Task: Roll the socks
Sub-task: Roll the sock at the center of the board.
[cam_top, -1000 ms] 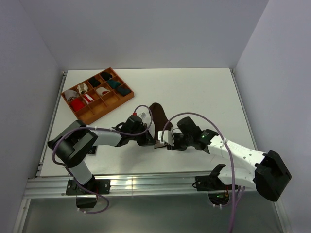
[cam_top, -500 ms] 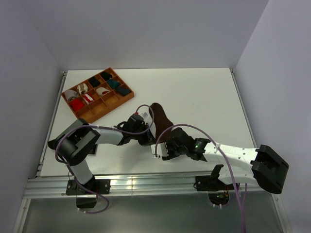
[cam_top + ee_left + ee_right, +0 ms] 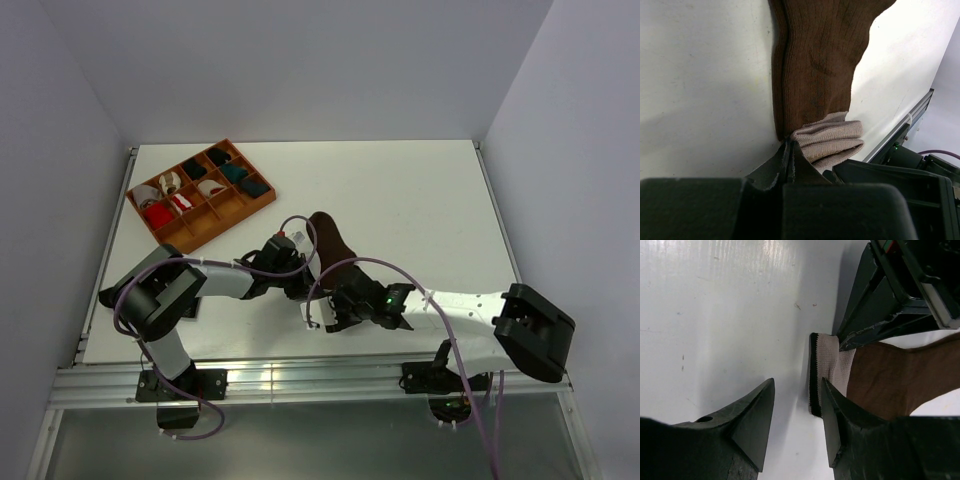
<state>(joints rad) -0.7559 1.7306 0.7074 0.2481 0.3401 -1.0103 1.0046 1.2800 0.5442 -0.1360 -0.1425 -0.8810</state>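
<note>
The dark brown socks (image 3: 331, 243) lie flat on the white table, pale pinkish cuff (image 3: 832, 141) toward the near edge. My left gripper (image 3: 299, 283) is shut, its tips (image 3: 788, 143) pinching the sock's edge where the cuff begins. My right gripper (image 3: 322, 313) is open and empty at the cuff end. In the right wrist view its jaws (image 3: 798, 382) stand apart over bare table, the cuff (image 3: 832, 365) just beside the right finger (image 3: 832, 410), and the brown fabric (image 3: 890, 380) runs off right. The left gripper's fingers (image 3: 875, 325) show above the cuff.
A brown divided tray (image 3: 228, 217) with red, white, teal and dark sock bundles stands at the far left. The table's near edge and metal rail (image 3: 300, 375) run by the arms' bases. Grey walls close in both sides.
My right gripper has moved left and toward the near edge, from over the sock to just off its cuff end. The left gripper has barely moved and still pinches the sock.
</note>
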